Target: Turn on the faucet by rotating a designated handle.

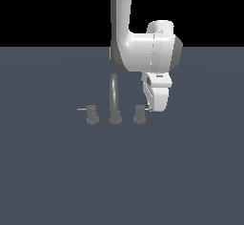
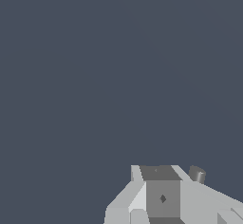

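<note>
The faucet (image 1: 114, 100) looks like dull grey metal, matt and unpolished, its arched spout showing only a faint sheen. The designated handle (image 1: 139, 114) has the same flat grey finish. The arm (image 1: 143, 47) is smooth, glossy white, like moulded plastic. The tabletop (image 1: 57, 171) is a uniform, matt slate-blue without texture.

White arm hangs down, hand (image 1: 156, 106) lowered.

Arm (image 1: 138, 47): smooth white rounded casings, dark grey joint cap beside the wrist housing, white blocky gripper (image 1: 157, 106) beneath.
</note>
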You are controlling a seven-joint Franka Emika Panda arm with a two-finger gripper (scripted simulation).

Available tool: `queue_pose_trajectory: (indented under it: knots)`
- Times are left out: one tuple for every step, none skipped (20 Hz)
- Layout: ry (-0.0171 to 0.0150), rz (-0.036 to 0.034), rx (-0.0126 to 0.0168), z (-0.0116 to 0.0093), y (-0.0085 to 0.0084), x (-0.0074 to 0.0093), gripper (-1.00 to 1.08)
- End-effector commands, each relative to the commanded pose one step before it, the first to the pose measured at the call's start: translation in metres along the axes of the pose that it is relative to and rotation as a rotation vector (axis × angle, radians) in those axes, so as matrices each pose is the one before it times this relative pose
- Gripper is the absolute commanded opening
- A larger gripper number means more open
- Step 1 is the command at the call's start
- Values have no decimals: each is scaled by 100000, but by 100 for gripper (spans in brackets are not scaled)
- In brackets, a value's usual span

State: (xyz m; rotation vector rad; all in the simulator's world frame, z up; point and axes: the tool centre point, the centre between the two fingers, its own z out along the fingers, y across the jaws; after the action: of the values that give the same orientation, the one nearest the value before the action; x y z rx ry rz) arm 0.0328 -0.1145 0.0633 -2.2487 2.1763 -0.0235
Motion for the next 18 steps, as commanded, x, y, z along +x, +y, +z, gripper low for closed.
queue_pose_trajectory:
  knots:
    - [-271, 142, -1248, -16, 1261, -167, -100]
    - [4, 56, -80, 5, 333, -30, -100]
    - [4, 56, -80, 5, 335, -30, -100]
    - [3, 39, -57, -9, 336, -40, -100]
    - [4, 56, -80, 4, 339, -31, -100]
    - [3, 39, -57, -9, 340, -40, -100]
    - [4, 56, -80, 4, 343, -32, -100]
    - [4, 56, -80, 3, 345, -32, -100]
    - [3, 39, -57, -10, 346, -41, -100]
    - [0, 0, 0, 0, 0, 0, -100]
    - [604, 1161, 1258, 48, -741, 940, -100]
    - [-49, -92, -114, -7, 248, -372, -100]
    - [-49, -92, -114, -7, 250, -374, -100]
    - [-49, -92, -114, -8, 251, -376, -100]
    - [-49, -92, -114, -8, 253, -378, -100]
    - [-54, -101, -125, -2, 253, -385, -100]
    - [-50, -92, -114, -9, 256, -383, -100]
    - [-54, -101, -125, -3, 256, -390, -100]
